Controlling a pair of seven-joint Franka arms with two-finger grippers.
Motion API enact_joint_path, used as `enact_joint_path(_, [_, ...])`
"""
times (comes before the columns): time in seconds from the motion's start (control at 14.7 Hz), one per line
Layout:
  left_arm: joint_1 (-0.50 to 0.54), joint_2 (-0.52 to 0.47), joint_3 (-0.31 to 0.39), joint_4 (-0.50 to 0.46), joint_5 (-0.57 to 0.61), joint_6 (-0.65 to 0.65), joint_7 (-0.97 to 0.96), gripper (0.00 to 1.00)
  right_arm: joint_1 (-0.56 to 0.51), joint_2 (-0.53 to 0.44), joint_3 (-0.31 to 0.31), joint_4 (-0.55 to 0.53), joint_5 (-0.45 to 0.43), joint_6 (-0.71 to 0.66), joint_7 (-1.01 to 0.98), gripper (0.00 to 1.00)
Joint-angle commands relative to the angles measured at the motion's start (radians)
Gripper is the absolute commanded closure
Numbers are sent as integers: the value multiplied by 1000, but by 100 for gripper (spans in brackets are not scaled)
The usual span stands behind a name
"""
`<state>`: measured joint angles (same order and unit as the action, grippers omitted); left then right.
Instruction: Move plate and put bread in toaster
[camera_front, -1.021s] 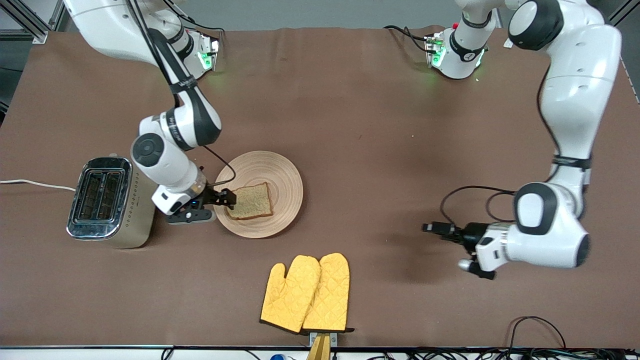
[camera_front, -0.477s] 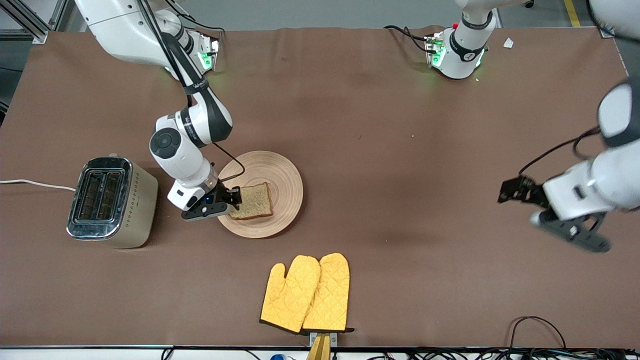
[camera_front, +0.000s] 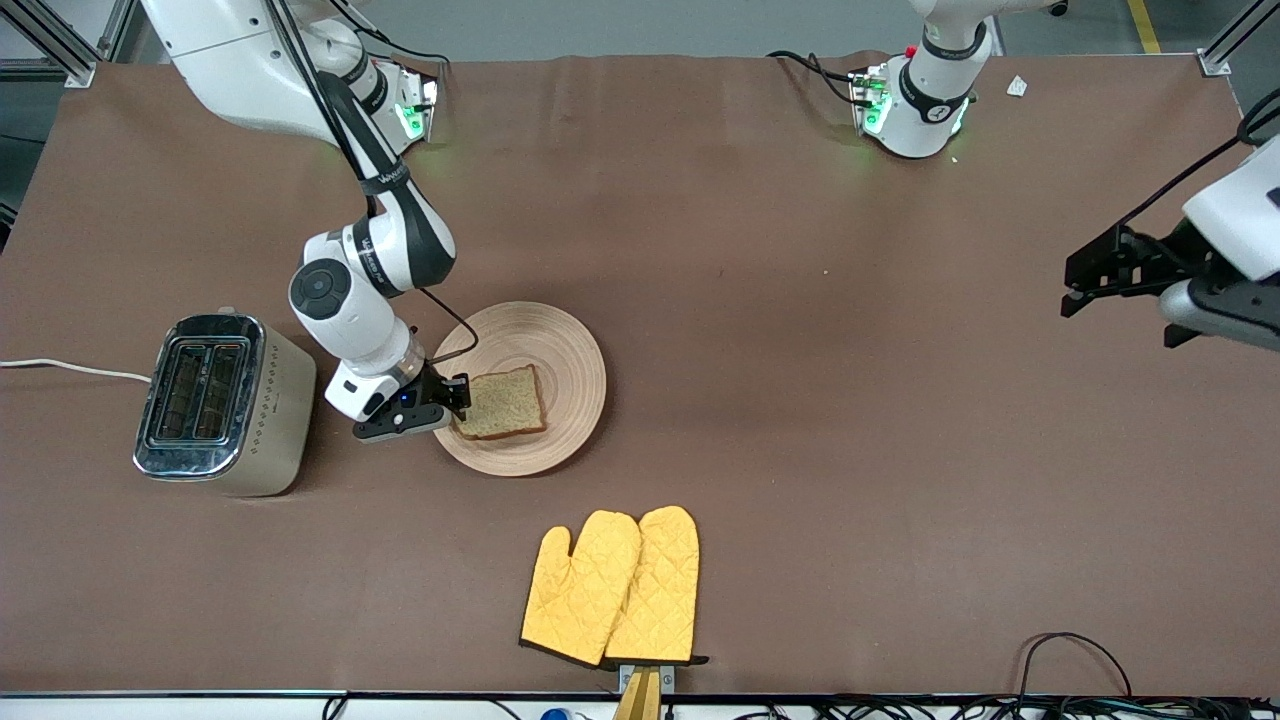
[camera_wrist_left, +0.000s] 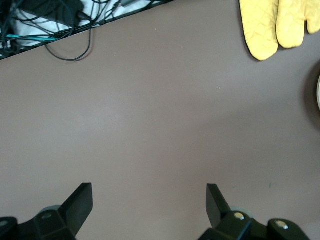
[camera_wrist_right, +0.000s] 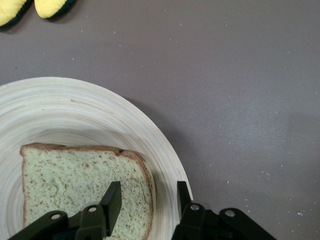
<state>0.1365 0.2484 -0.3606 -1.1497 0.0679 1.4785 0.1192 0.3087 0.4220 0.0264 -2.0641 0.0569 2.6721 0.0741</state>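
Bread (camera_front: 502, 402) is the item at your right gripper (camera_front: 461, 393): the slice lies flat on the plate (camera_front: 560, 350), on the part of the plate toward the toaster (camera_front: 222, 404). In the right wrist view, you see the right gripper (camera_wrist_right: 145, 200) with its two fingers (camera_wrist_right: 113, 198) set a narrow gap apart, one over the slice's crust edge and the other over the bare wood of the plate (camera_wrist_right: 75, 110) just beside that edge. The fingers hold nothing, and the bread (camera_wrist_right: 85, 187) shows no lift from the plate.

The plate rests on the brown table (camera_front: 750, 300), near the toaster and nearer to the left arm's end of the table than the toaster is. The toaster stands upright toward the right arm's end of the table, both slots facing up, with its white cord (camera_front: 70, 368) running off the table edge.

A pair of yellow oven mitts (camera_front: 612, 586) lies nearer to the front camera than the plate, well apart from it.

Your left gripper (camera_front: 1075, 285) hangs over bare table at the left arm's end. In the left wrist view, its fingers (camera_wrist_left: 82, 200) are spread wide and hold nothing, with the oven mitts (camera_wrist_left: 277, 22) visible.
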Motion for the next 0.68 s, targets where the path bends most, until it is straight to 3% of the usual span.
enact_joint_path(0.0, [-3, -85, 23, -102, 3, 6, -30, 0, -11, -20, 9, -39, -3, 22, -16, 52])
enact_joint_path(0.27, [-18, -147, 54, -202, -29, 3, -137, 0, -6, -11, 9, -70, -3, 87, -16, 60])
enact_joint_path(0.48, [-154, -263, 222, -365, -97, 95, -182, 0, -3, -5, 9, -74, -3, 106, -17, 62])
enact_joint_path(0.61, [-204, -334, 291, -482, -103, 164, -181, 0, 0, -3, 9, -76, -3, 109, -17, 62])
